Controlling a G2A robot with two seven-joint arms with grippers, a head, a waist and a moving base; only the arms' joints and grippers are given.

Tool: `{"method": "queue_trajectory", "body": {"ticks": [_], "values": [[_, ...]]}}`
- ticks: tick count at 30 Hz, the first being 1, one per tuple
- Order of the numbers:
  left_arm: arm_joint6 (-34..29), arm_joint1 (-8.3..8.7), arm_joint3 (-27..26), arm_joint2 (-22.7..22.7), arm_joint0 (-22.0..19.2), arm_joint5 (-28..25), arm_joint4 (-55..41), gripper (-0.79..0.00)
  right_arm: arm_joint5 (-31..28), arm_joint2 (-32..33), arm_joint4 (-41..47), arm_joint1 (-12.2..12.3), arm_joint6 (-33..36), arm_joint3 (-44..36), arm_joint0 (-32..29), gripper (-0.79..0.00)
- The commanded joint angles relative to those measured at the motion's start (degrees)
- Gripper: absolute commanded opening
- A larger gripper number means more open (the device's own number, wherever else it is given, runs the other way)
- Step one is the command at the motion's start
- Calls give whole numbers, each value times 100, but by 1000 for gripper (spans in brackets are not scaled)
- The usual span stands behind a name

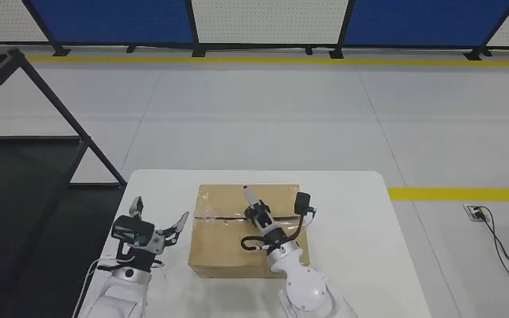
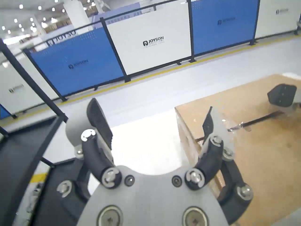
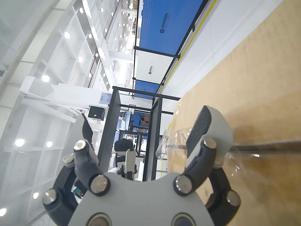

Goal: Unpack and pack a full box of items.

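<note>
The box (image 1: 231,238) is plain tan cardboard, with glossy clear tape (image 3: 168,139) on its dark seam beside the right gripper (image 3: 144,116). The left gripper (image 2: 152,111) is silver-grey with black ribbed pads (image 2: 101,121); under it the table (image 1: 358,238) is white. Beyond both grippers, dotted fence panels (image 2: 150,45) alternate blue and white behind a yellow floor line (image 1: 238,59).

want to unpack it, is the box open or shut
shut: the box top lies flat, with clear tape along the seam

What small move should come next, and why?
Probably lower the right gripper onto the tape on the box to start breaking it. The box is closed, taped along its top seam; the right gripper hangs open over that seam, the left gripper open beside the box.
</note>
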Motion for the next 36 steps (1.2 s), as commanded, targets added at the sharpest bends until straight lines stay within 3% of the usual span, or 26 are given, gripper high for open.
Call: {"method": "queue_trajectory", "body": {"ticks": [1,12,24,36], "values": [[39,6,109,51,-67,-111,497,0,51,-19,60,-16,39,181,119,0],[-135,8,153,316,-331,-658,1764,0,-195,11,114,-28,99,346,110,0],[-153,2,109,322,-319,-628,1780,0,-478,-24,-264,8,208,179,-12,0],[-368,5,-337,305,95,-173,3386,0,-413,60,0,1,223,96,-81,0]]}}
